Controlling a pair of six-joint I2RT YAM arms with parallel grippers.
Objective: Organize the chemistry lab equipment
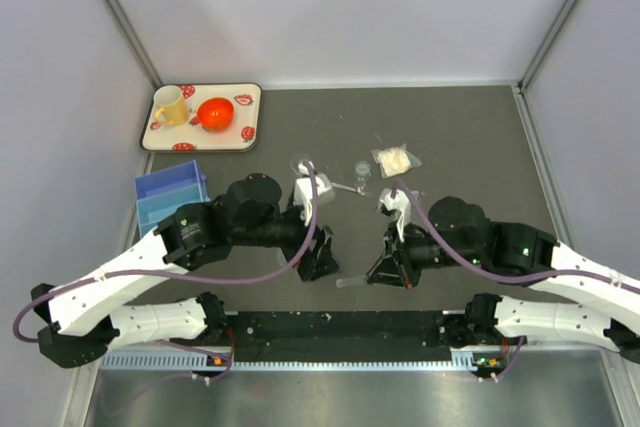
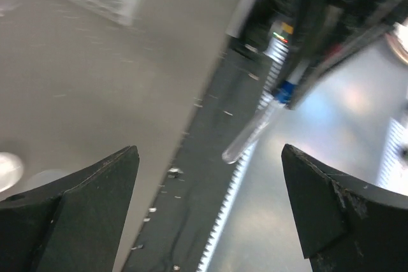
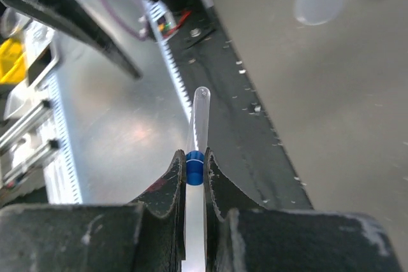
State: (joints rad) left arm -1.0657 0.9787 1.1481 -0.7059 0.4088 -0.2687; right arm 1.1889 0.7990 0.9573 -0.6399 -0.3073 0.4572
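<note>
Heads-up: right gripper pinches the blue-capped tube at its blue band, clear length sticking out ahead unsupported. The left gripper is spread wide just beyond the tube's tip, not touching. Risk: narrow hold (band only) lets the tube pivot or slip to the bench on a quick swing.

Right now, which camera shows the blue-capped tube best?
The right wrist view: the blue-capped tube is sharp and centred, pinched at its blue band by the right gripper. The left wrist view shows it blurred, farther off. The top view shows only a faint clear sliver.
</note>
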